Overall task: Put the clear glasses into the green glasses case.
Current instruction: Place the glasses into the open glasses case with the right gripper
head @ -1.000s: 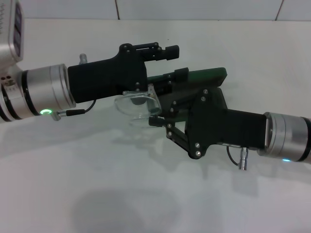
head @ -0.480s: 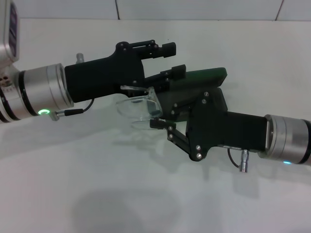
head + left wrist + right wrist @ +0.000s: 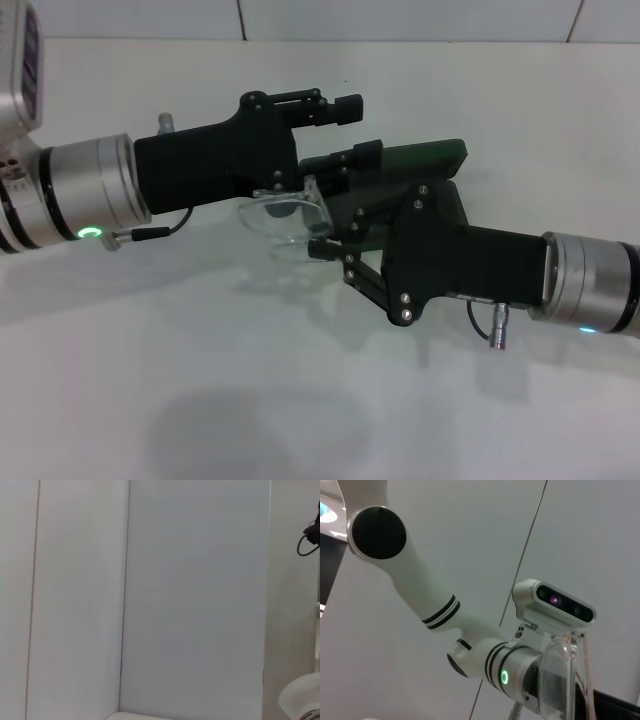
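Observation:
The clear glasses (image 3: 283,215) hang above the white table at mid-scene, and my right gripper (image 3: 322,225), reaching in from the right, is shut on their right end. Their lens (image 3: 565,675) stands close up in the right wrist view. The green glasses case (image 3: 425,158) lies just behind the right gripper's body, which covers most of it. My left gripper (image 3: 355,128) comes in from the left above the glasses. It is open, with its lower finger (image 3: 366,150) at the case's left end and its upper finger holding nothing.
The white table (image 3: 300,400) runs to a tiled wall (image 3: 400,18) at the back. The left wrist view shows mostly white wall panels (image 3: 190,600). My left arm (image 3: 435,610) with its green light fills the right wrist view.
The left gripper dipped and drew back slightly, then returned to nearly its first position. The glasses and right gripper barely shifted.

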`<state>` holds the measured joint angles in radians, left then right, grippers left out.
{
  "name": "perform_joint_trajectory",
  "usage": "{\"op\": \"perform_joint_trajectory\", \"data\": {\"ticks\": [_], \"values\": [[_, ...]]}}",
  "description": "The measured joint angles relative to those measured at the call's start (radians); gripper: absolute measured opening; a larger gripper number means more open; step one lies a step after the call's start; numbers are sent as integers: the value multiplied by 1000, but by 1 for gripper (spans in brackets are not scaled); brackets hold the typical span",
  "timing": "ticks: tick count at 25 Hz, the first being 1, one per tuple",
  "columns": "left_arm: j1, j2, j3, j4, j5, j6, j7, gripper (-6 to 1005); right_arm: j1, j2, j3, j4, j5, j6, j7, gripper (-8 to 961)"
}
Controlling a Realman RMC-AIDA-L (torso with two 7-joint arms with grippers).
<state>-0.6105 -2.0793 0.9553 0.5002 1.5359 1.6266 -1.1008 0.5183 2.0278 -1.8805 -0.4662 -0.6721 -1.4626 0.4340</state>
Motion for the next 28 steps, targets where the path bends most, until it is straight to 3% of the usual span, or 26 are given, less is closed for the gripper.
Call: {"op": "perform_joint_trajectory", "data": {"ticks": [9, 16, 19, 23, 26, 28], "values": [[14, 1, -57, -1, -11, -12, 17, 515, -1, -2, -7, 0, -6, -7, -4, 74], [73, 3, -254, -2, -64, -13, 23, 515, -12, -9, 23, 10, -8, 12, -13, 75], [112, 7, -300, -2, -100, -13, 26, 515, -24, -13, 45, -11, -9, 66, -7, 75], [162, 11, -337, -3, -124, -13, 27, 515, -78, -22, 52, -195, -61, 284, 44, 76], [202, 7, -365, -6, -130, -13, 30, 515, -143, -23, 52, -403, -218, 490, 145, 77], [220, 7, -370, -6, -133, -13, 30, 515, -197, -18, 42, -572, -424, 632, 280, 77]]}}
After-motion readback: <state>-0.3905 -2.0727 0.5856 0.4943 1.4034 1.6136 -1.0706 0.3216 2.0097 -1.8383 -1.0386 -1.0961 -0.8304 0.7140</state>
